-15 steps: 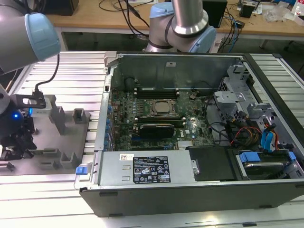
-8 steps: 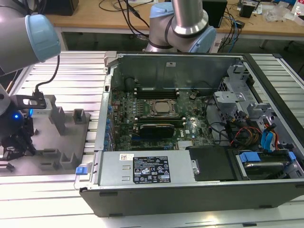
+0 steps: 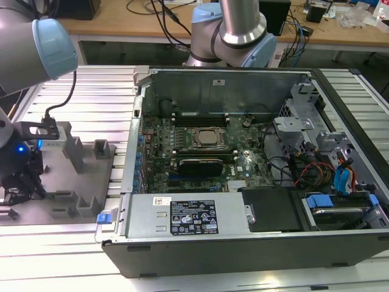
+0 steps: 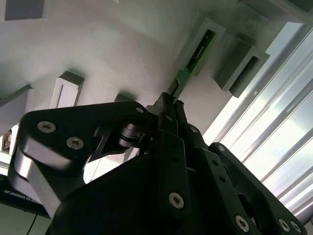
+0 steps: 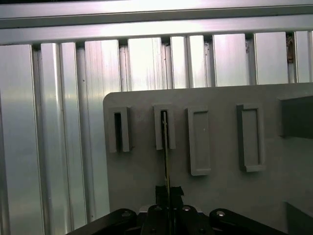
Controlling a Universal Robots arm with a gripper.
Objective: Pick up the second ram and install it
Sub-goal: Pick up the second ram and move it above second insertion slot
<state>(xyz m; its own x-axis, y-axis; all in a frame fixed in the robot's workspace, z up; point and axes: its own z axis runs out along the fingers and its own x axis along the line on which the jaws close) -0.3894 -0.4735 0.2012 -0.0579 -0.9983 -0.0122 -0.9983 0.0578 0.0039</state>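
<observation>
At the exterior view's lower left, the gripper (image 3: 21,182) is clamped narrow on the green ram stick (image 4: 195,54), stood in a slot of the gray tray (image 3: 85,182) beside the open PC (image 3: 231,88).

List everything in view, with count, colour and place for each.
second ram: one, green, one end in a slot holder
slot holders: four in the first wrist view, grey, on fixture plate
fixture plate: one, grey, exterior view's left of case
computer case: one, black, open, on table
motherboard: one, green, inside case
power supply: one, grey, case's near side
table: one, silver, under everything
gripper: one, black, shut on the second ram
arm: one, grey with blue caps
</observation>
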